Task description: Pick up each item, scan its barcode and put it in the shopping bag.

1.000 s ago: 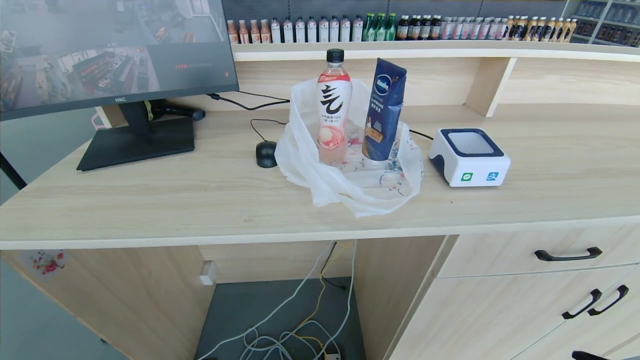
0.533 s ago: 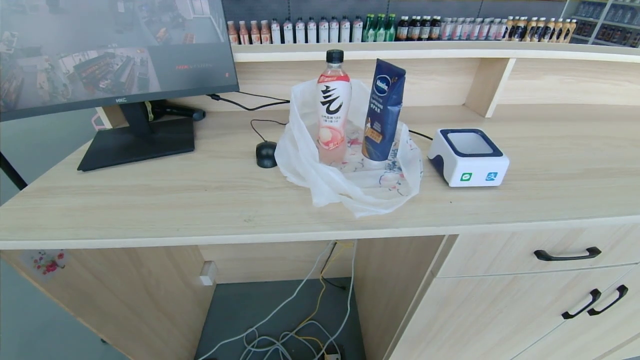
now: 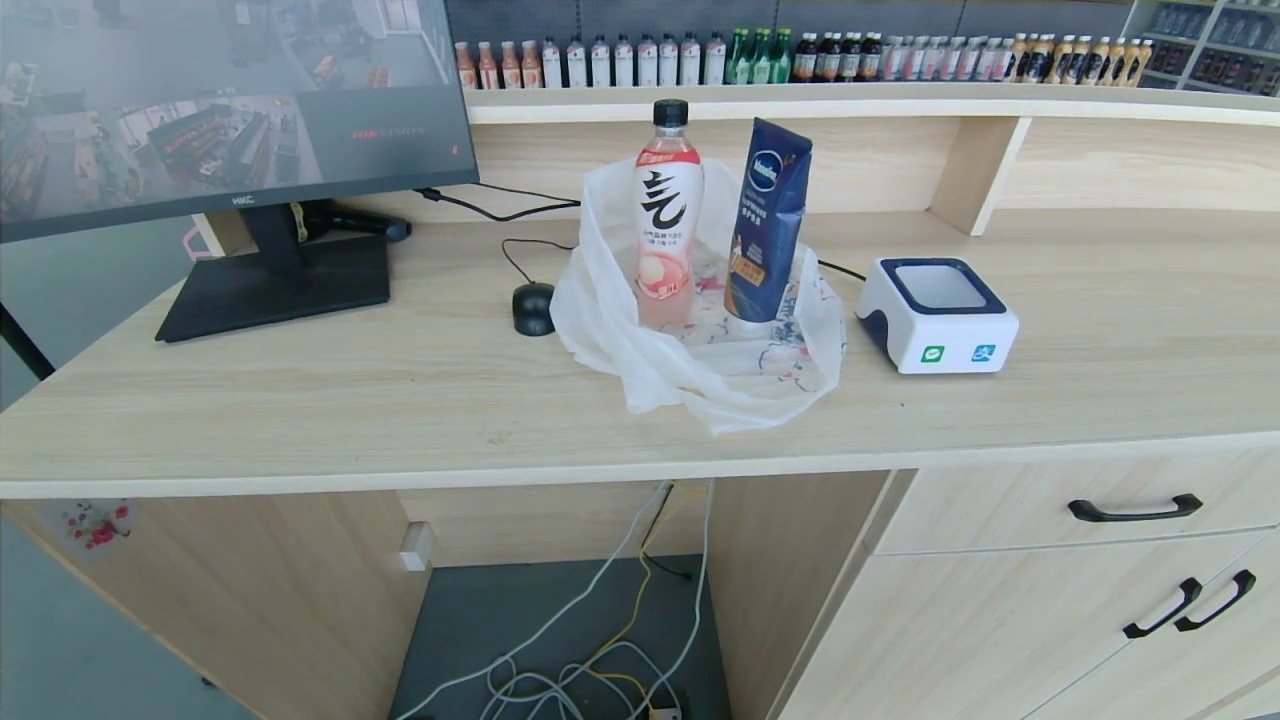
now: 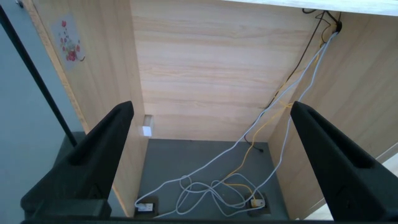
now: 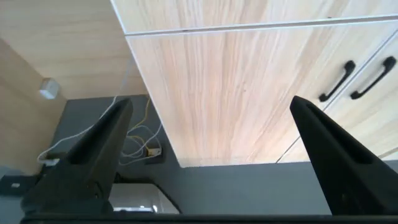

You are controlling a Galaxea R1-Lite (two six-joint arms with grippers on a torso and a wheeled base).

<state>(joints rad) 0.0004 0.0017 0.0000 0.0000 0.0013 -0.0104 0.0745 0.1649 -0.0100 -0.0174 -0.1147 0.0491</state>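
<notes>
The light wooden table carries everything. At its left rear stands one dark monitor on a flat black foot. Near the middle one white plastic shopping bag lies slumped open, with its walls folded down. It holds two items, both upright and side by side: one pink drink bottle with a black cap on the left and one dark blue pouch on the right. Just right of the bag, apart from it, sits one white and blue barcode scanner with its window facing up. One black mouse lies just left of the bag.

The left tool is spread wide and holds nothing, facing the recess under the table where loose cables lie. The right tool is likewise spread and holds nothing, facing the cabinet front with two black handles.
</notes>
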